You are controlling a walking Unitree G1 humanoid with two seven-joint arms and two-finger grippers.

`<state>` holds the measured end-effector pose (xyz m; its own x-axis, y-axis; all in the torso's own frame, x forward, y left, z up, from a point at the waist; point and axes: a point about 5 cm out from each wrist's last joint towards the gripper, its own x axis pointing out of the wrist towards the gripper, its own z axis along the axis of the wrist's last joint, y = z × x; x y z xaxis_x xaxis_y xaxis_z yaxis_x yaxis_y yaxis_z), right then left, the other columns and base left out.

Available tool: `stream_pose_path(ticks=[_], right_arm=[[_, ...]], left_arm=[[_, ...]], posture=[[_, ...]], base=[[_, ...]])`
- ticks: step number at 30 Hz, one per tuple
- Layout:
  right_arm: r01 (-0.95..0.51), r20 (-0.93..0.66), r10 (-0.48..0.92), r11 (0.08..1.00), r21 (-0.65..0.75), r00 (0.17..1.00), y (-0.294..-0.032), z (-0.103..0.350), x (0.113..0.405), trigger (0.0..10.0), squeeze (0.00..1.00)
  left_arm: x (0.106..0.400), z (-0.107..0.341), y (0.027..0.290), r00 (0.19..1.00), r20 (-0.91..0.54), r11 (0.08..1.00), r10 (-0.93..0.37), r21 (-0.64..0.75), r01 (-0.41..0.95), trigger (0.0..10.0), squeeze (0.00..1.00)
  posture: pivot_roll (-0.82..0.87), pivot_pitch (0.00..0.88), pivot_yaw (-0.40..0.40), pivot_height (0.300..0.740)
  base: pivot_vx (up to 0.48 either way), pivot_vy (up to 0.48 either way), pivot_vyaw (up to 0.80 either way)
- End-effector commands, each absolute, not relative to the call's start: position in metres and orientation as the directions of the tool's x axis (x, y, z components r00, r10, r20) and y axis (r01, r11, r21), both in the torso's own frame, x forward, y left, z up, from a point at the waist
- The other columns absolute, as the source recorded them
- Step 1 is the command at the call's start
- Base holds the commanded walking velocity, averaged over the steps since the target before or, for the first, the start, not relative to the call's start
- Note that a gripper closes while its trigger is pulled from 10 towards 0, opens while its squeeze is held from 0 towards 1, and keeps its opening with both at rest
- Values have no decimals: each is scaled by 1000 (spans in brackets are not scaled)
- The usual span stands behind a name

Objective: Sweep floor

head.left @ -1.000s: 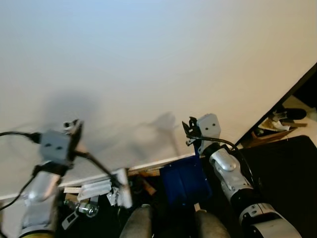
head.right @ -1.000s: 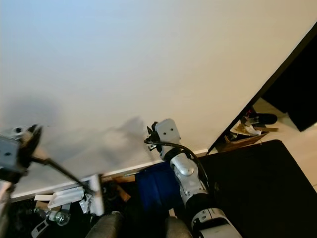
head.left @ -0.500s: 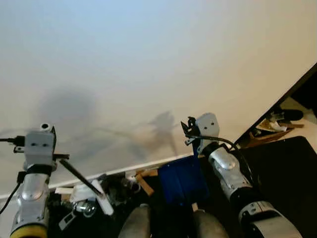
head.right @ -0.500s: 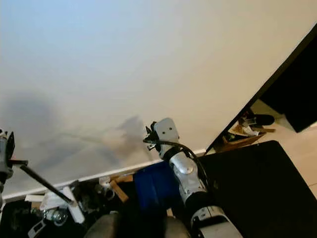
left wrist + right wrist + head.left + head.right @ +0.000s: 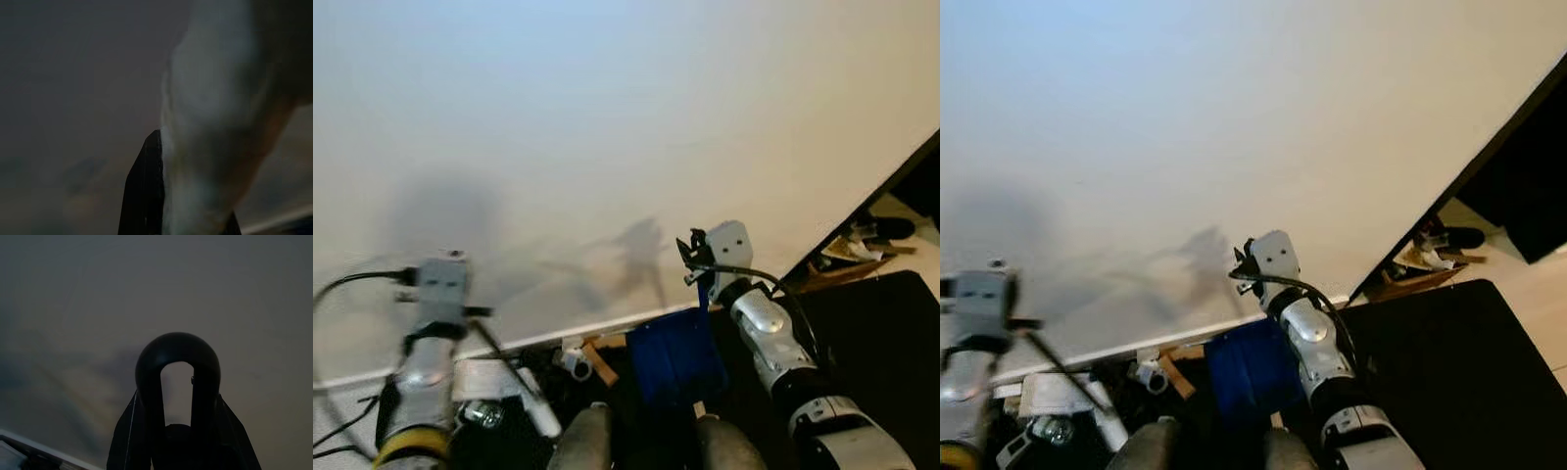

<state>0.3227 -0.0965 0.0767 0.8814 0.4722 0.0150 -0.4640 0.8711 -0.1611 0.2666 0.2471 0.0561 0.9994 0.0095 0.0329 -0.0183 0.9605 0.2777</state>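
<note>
Dustpan (image 5: 674,354), dark blue, hangs low center just in front of the white wall (image 5: 607,117), its pan at the baseboard w/ a thin handle running up to the right end effector (image 5: 697,262). In the right wrist view a black loop handle (image 5: 177,377) sits between the two black fingers (image 5: 128,435), so the right end effector is clamped on the dustpan handle. Right arm (image 5: 773,352) is silver, raised, w/ a black cable looped over it.

Left end effector (image 5: 460,313) is up on the left side, blurred; a thin dark stick (image 5: 499,352) runs from it down to a whitish head (image 5: 540,416) near the floor, prob. the broom. Left wrist view: a pale blurred shape (image 5: 220,112) lies against one dark finger (image 5: 144,191); looks gripped, but too smeared to be sure, so can't tell its width.

Clutter along the baseboard, low left: a white flat piece (image 5: 484,377), a small metal roller (image 5: 484,415), a brown scrap (image 5: 597,360). Black mat (image 5: 881,343) lies at lower right; beyond it, by a dark panel edge, a pile of papers & a dark shoe (image 5: 886,227).
</note>
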Motion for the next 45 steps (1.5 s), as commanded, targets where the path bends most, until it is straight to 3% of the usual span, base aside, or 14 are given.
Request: stream_pose_path(ticks=[1,17,27,30,31,32,33,36,37,39,40,41,45], right_arm=[[-491,-58,488,865,-105,871,-92,59,313,10000,0],[-502,-61,498,859,-103,865,-90,59,314,10000,0],[-507,-61,503,856,-102,862,-88,59,313,10000,0],[-506,-60,503,857,-97,862,-86,58,312,10000,0],[-506,-60,503,857,-97,862,-86,58,312,10000,0],[-505,-62,502,858,-93,863,-86,57,312,10000,0],[-505,-62,502,858,-93,863,-86,57,312,10000,0],[-505,-64,501,858,-90,863,-86,56,311,10000,0],[-505,-64,501,858,-90,863,-86,56,311,10000,0],[-506,-66,502,858,-89,862,-86,55,311,10000,0],[-506,-66,502,858,-89,862,-86,55,311,10000,0],[-508,-68,504,857,-88,861,-86,55,310,10000,0],[-510,-69,506,855,-88,860,-87,55,310,10000,0]], left_arm=[[272,64,231,995,93,973,-43,229,20,10000,345],[279,76,170,958,186,972,-217,129,195,10000,345],[276,98,161,930,256,965,-263,85,250,10000,345],[261,108,200,943,261,973,-207,156,170,10000,341],[261,108,200,943,261,973,-207,156,170,10000,341],[252,114,225,953,256,973,-162,202,112,10000,345],[252,114,225,953,256,973,-162,202,112,10000,345],[238,124,261,964,250,968,-88,251,23,10000,341],[238,124,261,964,250,968,-88,251,23,10000,341],[221,130,294,975,222,951,-24,305,-46,10000,341],[221,130,294,975,222,951,-24,305,-46,10000,341],[207,133,316,981,195,933,22,348,-90,10000,337],[194,132,335,983,162,912,80,386,-138,10000,337]], posture=[[133,196,-6,740],[142,194,-19,740],[156,192,-10,740],[179,194,1,740],[179,194,1,740],[188,197,4,740],[188,197,4,740],[198,202,7,740],[198,202,7,740],[206,208,7,740],[206,208,7,740],[207,211,6,740],[212,221,0,740]], base=[[0,0,0],[0,0,0],[0,0,0],[0,0,0],[0,0,0],[0,0,0],[0,0,0],[0,0,0],[0,0,0],[0,0,0],[0,0,0],[0,0,0],[0,0,0]])
